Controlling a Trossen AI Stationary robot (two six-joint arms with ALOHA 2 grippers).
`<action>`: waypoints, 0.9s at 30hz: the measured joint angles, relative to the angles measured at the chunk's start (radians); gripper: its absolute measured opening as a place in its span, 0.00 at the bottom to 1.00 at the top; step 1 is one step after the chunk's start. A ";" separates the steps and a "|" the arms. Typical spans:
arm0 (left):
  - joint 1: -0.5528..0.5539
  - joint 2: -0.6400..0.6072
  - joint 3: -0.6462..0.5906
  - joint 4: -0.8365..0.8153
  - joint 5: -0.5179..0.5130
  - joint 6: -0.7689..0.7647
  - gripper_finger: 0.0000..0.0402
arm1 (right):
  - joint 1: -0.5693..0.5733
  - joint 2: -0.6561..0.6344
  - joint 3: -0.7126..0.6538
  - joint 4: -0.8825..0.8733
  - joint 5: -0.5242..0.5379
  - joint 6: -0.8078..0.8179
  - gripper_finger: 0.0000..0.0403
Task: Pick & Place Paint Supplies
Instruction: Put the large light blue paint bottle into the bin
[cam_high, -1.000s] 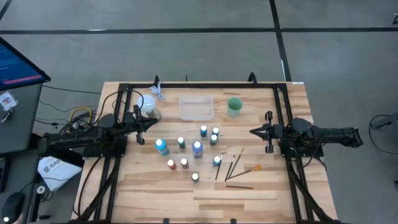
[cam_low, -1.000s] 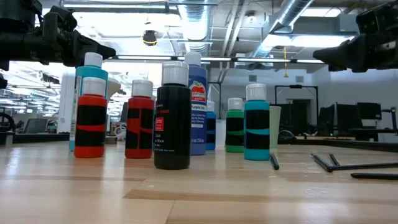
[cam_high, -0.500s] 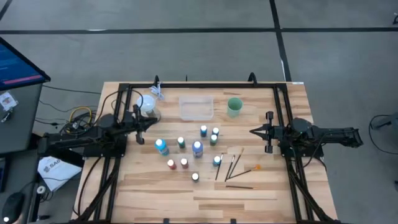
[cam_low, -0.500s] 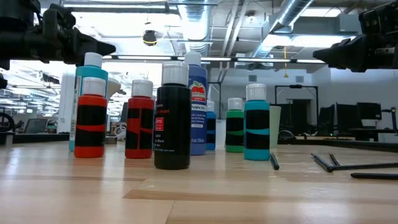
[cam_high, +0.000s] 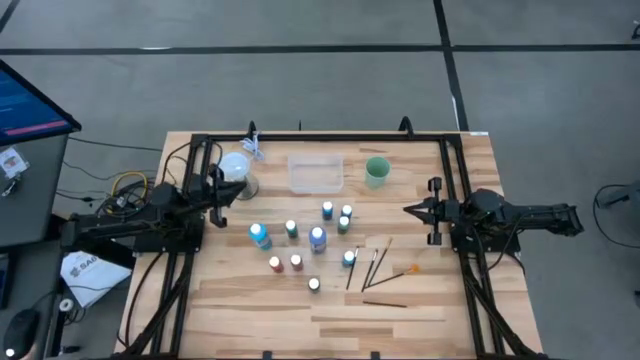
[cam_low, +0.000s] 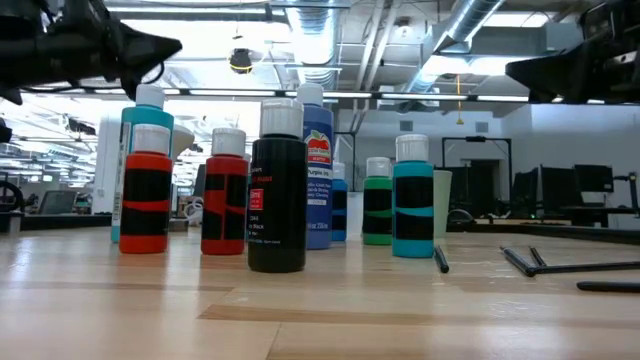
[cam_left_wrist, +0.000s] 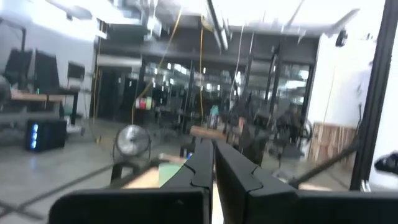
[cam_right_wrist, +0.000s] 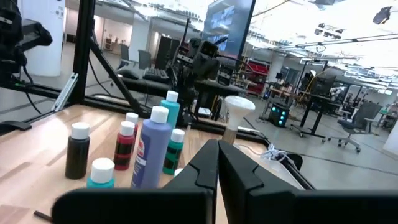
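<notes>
Both my pincers closed and empty, left gripper (cam_high: 226, 187) near table's (cam_high: 250, 320) left edge, right gripper (cam_high: 412, 211) near right edge, bottles (cam_high: 317, 238) between

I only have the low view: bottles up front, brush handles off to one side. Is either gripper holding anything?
Observer: No. The wrist views show the left gripper and the right gripper both shut on nothing, on opposite sides of the paint bottles.
Operator: Where is the tray? I can't find it here.
Observer: The clear tray lies beyond the bottles toward the far edge of the table, with the green cup beside it on the right arm's side.
Operator: Has anything gone into it?
Observer: From above, no bottle or brush is in it; the brushes lie on the wood nearer the right arm.
</notes>
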 joint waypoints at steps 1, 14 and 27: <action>0.000 0.000 0.000 0.023 0.000 0.000 0.00 | 0.000 0.000 0.000 0.003 0.000 0.000 0.01; -0.001 0.052 0.100 0.167 0.130 -0.132 0.07 | 0.000 0.000 0.000 0.041 0.000 -0.016 0.01; -0.086 0.448 0.356 0.081 0.330 -0.174 0.62 | -0.001 0.000 0.001 0.051 0.032 -0.016 0.01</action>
